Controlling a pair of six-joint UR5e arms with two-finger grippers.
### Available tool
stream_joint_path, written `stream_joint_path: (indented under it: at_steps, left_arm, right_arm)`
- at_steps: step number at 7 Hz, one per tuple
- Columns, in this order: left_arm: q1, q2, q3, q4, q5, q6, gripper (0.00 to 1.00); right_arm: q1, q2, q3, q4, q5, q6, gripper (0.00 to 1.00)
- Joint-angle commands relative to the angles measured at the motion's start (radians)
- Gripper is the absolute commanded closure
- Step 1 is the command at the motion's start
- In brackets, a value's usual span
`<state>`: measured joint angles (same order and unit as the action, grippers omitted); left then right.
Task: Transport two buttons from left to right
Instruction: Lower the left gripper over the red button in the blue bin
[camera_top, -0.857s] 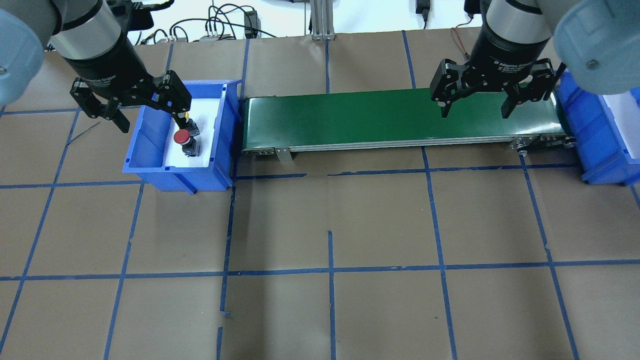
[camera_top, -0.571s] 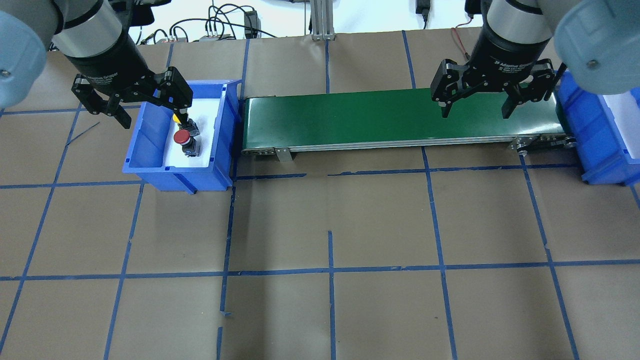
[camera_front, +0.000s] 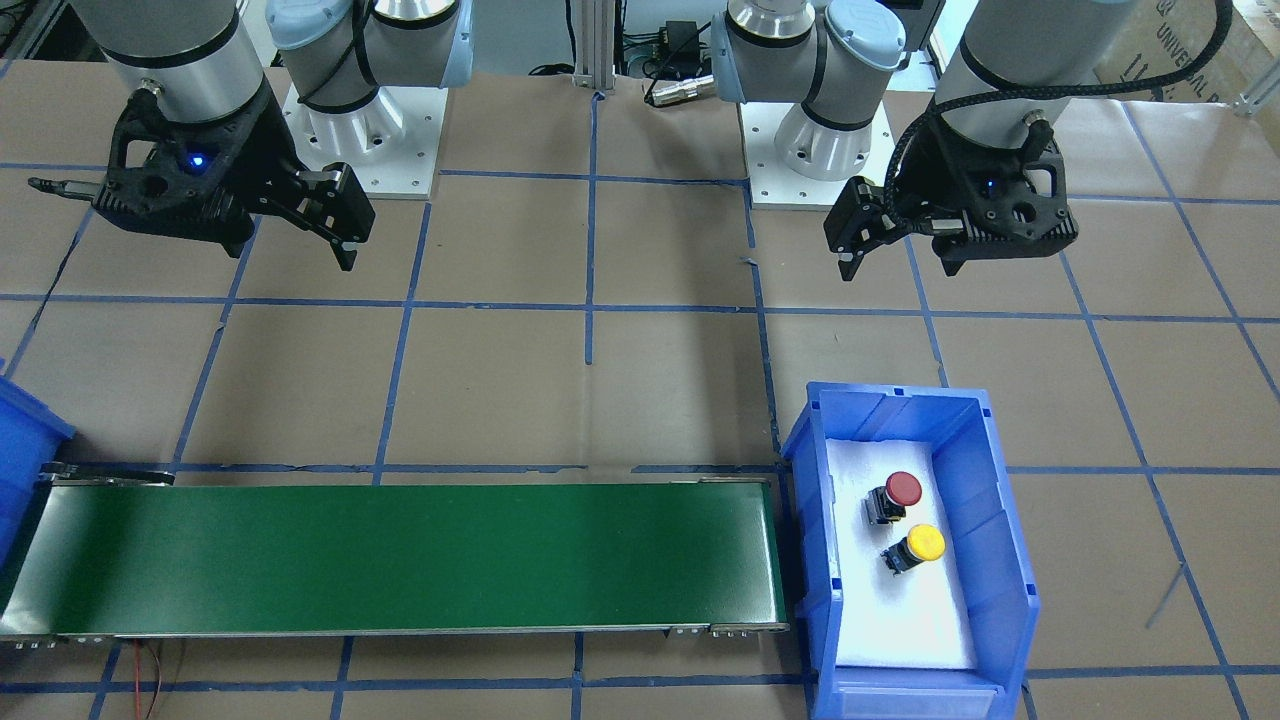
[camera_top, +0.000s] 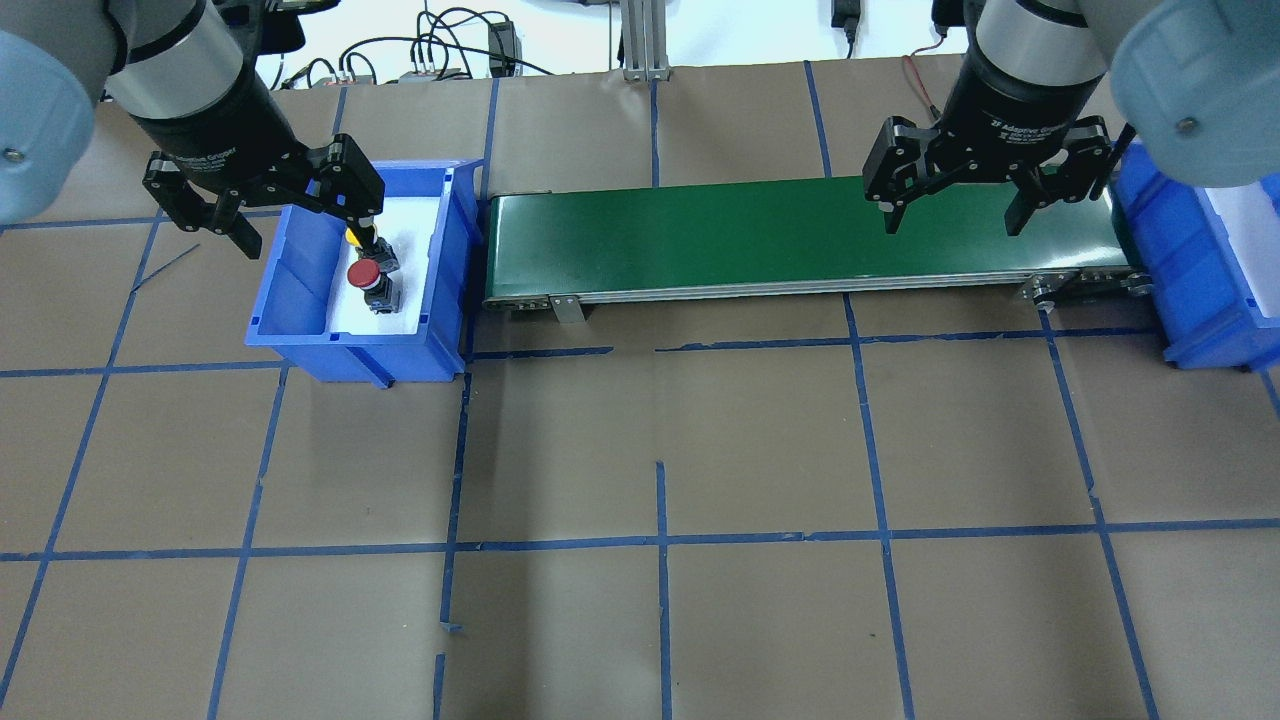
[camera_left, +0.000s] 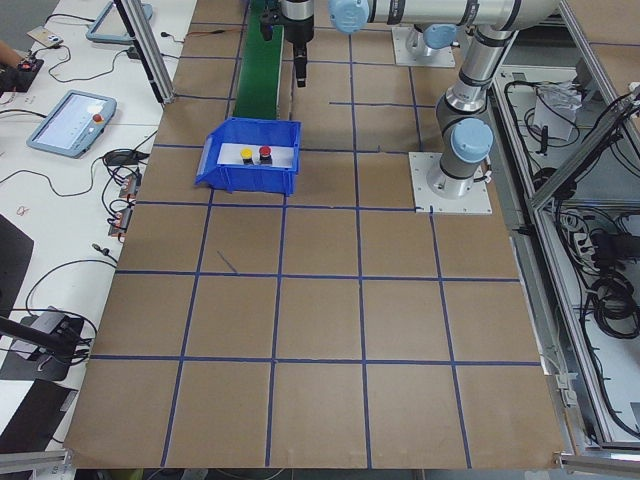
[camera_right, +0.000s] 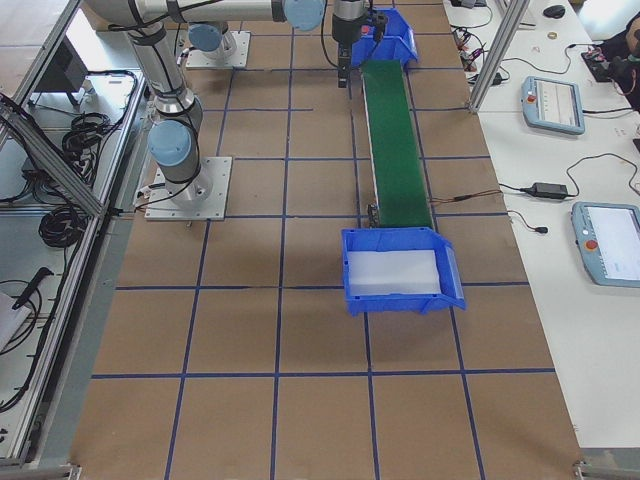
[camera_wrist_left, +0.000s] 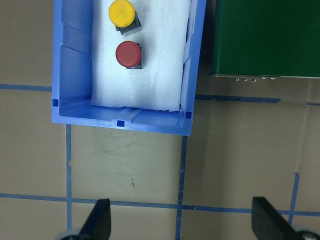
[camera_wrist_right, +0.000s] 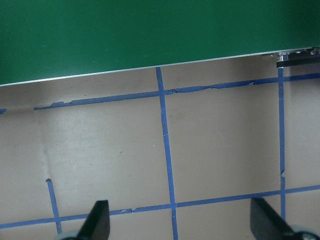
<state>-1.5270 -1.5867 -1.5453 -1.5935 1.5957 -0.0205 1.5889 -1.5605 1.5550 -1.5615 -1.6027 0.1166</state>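
Observation:
The red button (camera_top: 363, 273) and the yellow button (camera_top: 352, 236) stand side by side on white foam in the left blue bin (camera_top: 300, 340). They also show in the front view, red (camera_front: 904, 487) and yellow (camera_front: 925, 541), and in the left wrist view, red (camera_wrist_left: 128, 53) and yellow (camera_wrist_left: 121, 12). My left gripper (camera_top: 305, 235) is open and empty, high above the bin's robot-side edge; one finger partly covers the yellow button in the overhead view. My right gripper (camera_top: 952, 222) is open and empty, high over the right end of the green conveyor (camera_top: 760, 235).
The conveyor runs from the left bin to a second blue bin (camera_top: 1170, 250) with a white foam floor (camera_right: 392, 272) at the right. Brown paper with blue tape lines covers the table (camera_top: 660, 450). Cables and a metal post lie at the far edge.
My left gripper has shifted slightly towards the far side of the table, still open. The right gripper and both buttons have not moved.

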Motion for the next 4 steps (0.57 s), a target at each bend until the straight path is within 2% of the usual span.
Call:
stream_joint_path:
  at_steps: [1, 3, 4]
  left_arm:
    - [0.013, -0.001, 0.010, 0.000, 0.000, 0.010, 0.00]
    - [0.083, -0.027, 0.013, 0.016, -0.016, 0.062, 0.00]
    - [0.096, -0.042, -0.008, 0.024, -0.090, 0.065, 0.00]
  right_arm:
    - [0.003, -0.001, -0.001, 0.000, 0.000, 0.000, 0.00]
    - [0.003, -0.001, -0.001, -0.002, 0.001, 0.000, 0.00]
    - [0.003, -0.001, -0.001, 0.000, 0.001, 0.000, 0.00]
